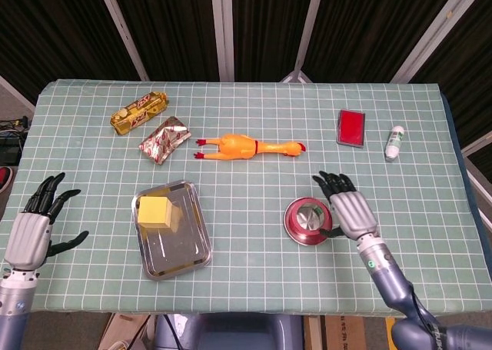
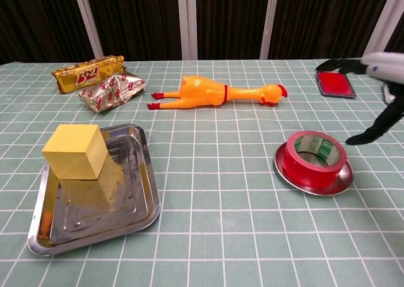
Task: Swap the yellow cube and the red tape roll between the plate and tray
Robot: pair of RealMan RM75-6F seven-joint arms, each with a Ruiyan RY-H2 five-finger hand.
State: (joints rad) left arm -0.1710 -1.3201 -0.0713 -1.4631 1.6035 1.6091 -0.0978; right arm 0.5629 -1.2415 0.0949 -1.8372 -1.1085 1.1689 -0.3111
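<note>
The red tape roll [image 2: 312, 157] lies flat in the round steel plate [image 2: 340, 178] right of centre, shown also as the tape roll [image 1: 306, 218] on the plate [image 1: 297, 235] from above. The yellow cube [image 2: 74, 151] stands at the far end of the steel tray [image 2: 129, 208], the same cube [image 1: 154, 211] and tray [image 1: 188, 254] in the head view. My right hand [image 1: 350, 208] hovers just right of the plate, fingers spread, holding nothing; the right hand [image 2: 377, 91] reaches in at the chest view's right edge. My left hand [image 1: 37, 221] hangs open at the table's left edge.
A rubber chicken [image 1: 247, 146] lies mid-table. Two snack wrappers [image 1: 154, 127] sit at the back left. A red flat box [image 1: 351, 127] and a small white bottle [image 1: 394, 142] lie at the back right.
</note>
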